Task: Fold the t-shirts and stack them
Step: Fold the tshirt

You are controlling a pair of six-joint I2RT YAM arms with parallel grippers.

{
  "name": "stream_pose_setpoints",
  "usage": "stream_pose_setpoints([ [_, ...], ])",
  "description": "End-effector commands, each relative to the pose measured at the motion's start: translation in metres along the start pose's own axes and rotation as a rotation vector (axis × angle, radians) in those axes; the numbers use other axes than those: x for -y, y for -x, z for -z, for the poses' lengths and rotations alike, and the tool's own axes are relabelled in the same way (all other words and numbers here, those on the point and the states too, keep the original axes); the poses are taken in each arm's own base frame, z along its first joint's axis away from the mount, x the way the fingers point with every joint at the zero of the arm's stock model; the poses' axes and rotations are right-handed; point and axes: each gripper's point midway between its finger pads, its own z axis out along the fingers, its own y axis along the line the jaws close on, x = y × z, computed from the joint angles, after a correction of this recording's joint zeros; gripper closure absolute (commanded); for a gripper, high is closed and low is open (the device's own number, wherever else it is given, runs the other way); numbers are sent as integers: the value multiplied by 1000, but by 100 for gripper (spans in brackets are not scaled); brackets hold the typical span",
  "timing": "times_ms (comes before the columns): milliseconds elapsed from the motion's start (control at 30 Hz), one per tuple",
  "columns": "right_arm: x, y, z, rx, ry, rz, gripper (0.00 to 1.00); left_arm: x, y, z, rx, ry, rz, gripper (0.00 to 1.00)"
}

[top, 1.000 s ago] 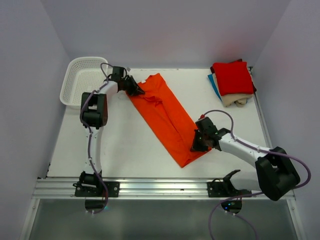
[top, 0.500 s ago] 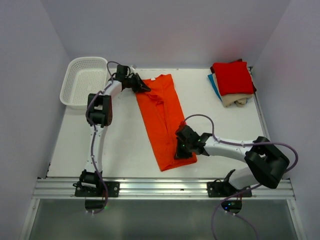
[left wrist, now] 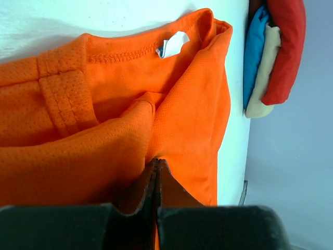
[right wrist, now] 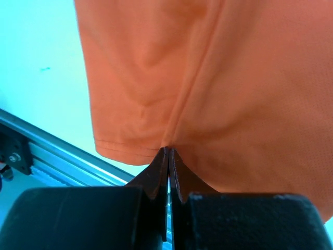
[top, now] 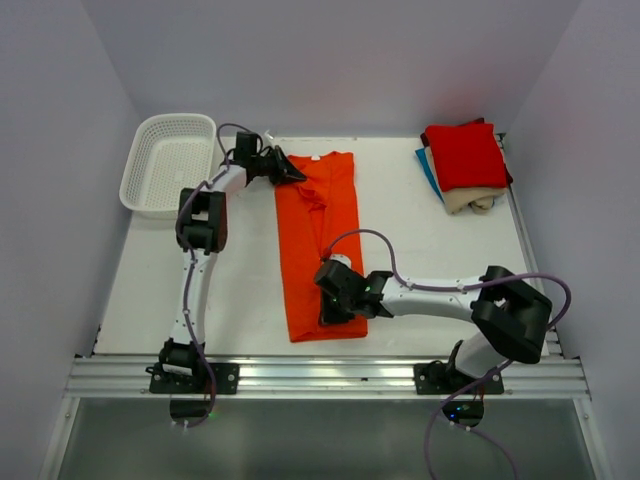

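Note:
The orange t-shirt [top: 318, 245] lies folded lengthwise as a long strip down the middle of the table, collar at the far end. My left gripper [top: 290, 173] is shut on its collar end; in the left wrist view [left wrist: 156, 165] the jaws pinch orange cloth [left wrist: 182, 114] below the white label. My right gripper [top: 330, 305] is shut on the hem end, near the front; in the right wrist view [right wrist: 167, 152] the jaws pinch the shirt [right wrist: 234, 94] close to its hem. A stack of folded t-shirts [top: 463, 157], red on top of blue and beige, sits at the far right corner.
A white mesh basket [top: 168, 165] stands at the far left corner. The metal rail [top: 320, 375] runs along the table's front edge, just below the shirt's hem. Purple walls enclose the table on three sides.
Both grippers have swung the shirt from a diagonal lie to straight front-to-back. My right gripper moved left with the hem end; my left gripper shifted slightly right with the collar end.

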Motion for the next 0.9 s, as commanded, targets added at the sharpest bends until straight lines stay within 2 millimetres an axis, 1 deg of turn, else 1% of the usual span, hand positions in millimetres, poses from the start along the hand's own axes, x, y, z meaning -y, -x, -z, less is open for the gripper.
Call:
stream_pose_setpoints([
  [0,-26,25,11,92,61,24,100,40,19,13,81,-87,-125,100],
  [33,-30,30,16,109,78,30,100,67,33,27,127,-118,-184,100],
  [100,-35,37,22,140,98,57,100,90,44,41,174,-141,-244,100],
  [133,-42,43,30,165,128,66,100,117,56,59,220,-161,-294,100],
  [200,-49,52,40,209,155,99,93,144,66,81,265,-172,-347,100],
  [233,-57,60,52,244,188,108,88,176,73,105,310,-183,-387,100],
  [267,-61,65,60,266,205,121,72,189,74,118,327,-177,-421,100],
  [300,-62,72,66,303,201,139,60,201,73,132,338,-164,-437,100],
  [333,-61,74,72,312,193,145,54,225,65,160,357,-123,-440,97],
  [367,-60,78,82,330,191,152,48,233,57,172,367,-89,-492,94],
  [400,-45,86,89,360,97,160,33,217,35,171,332,-28,-465,76],
  [433,-36,88,93,368,48,162,26,229,17,201,368,67,-490,70],
  [467,-32,95,102,392,9,160,20,188,-17,195,305,150,-424,66],
  [500,-22,95,104,391,-37,165,12,179,-40,200,290,182,-411,53],
  [533,-1,94,107,397,-128,168,8,199,-68,222,318,169,-446,47],
  [567,8,93,110,402,-160,165,5,149,-113,214,228,226,-358,45],
  [600,22,86,112,397,-195,155,3,159,-137,230,242,204,-384,43],
  [667,42,86,120,432,-249,131,2,132,-180,236,195,232,-328,40],
  [700,53,82,127,452,-250,94,2,99,-217,235,127,262,-271,37],
  [733,60,78,130,458,-255,77,2,101,-238,245,121,252,-273,36],
  [767,73,71,127,456,-271,63,3,81,-266,246,79,262,-219,35],
  [800,74,68,131,469,-247,26,4,81,-278,248,75,242,-210,34],
  [833,74,68,139,496,-204,-4,6,91,-290,256,86,200,-223,33],
  [867,81,59,135,480,-193,-16,9,83,-306,256,66,189,-182,33],
])
